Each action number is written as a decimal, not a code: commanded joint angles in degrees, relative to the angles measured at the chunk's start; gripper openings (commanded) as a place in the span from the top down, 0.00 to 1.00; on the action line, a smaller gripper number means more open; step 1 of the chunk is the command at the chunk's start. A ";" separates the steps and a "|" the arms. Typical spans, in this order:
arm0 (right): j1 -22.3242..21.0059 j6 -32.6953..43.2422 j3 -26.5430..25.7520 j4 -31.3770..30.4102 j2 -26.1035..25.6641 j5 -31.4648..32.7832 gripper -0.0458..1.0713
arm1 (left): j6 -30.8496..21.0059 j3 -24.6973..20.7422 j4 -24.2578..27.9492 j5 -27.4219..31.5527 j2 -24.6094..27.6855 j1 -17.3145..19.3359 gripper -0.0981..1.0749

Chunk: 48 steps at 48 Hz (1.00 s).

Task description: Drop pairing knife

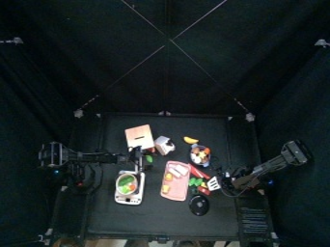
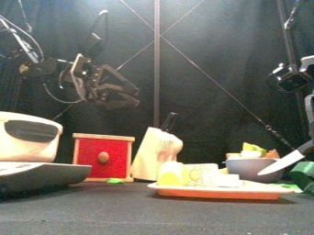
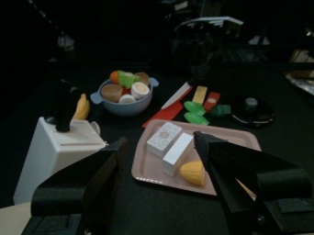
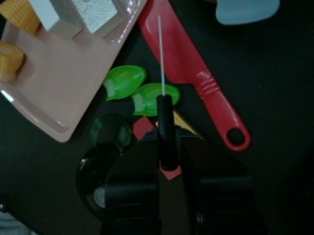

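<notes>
Black-handled paring knife (image 4: 163, 101) sits clamped in my right claw (image 4: 164, 138), blade hovering just beside the pink tray (image 4: 73, 83), above green toy pieces (image 4: 135, 87). My left claw (image 3: 166, 174) hangs open near the tray.

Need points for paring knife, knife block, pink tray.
paring knife (image 4: 162, 64), right wrist view, on the thin blade.
knife block (image 2: 157, 152), front view, on its pale front face.
pink tray (image 3: 154, 145), left wrist view, on its bare left part.
</notes>
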 commanded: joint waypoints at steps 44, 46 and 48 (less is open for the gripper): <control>-2.20 -0.09 -4.92 -2.37 6.68 4.48 0.16 | -0.09 2.20 2.29 -1.67 -2.99 0.18 0.12; -2.20 -0.09 -5.45 -3.16 6.68 4.31 0.16 | -0.09 2.20 2.29 -1.67 -2.99 0.00 0.12; -2.20 -0.09 -6.15 -4.22 6.77 4.22 0.16 | -0.09 2.20 2.20 -1.67 -2.99 0.00 0.12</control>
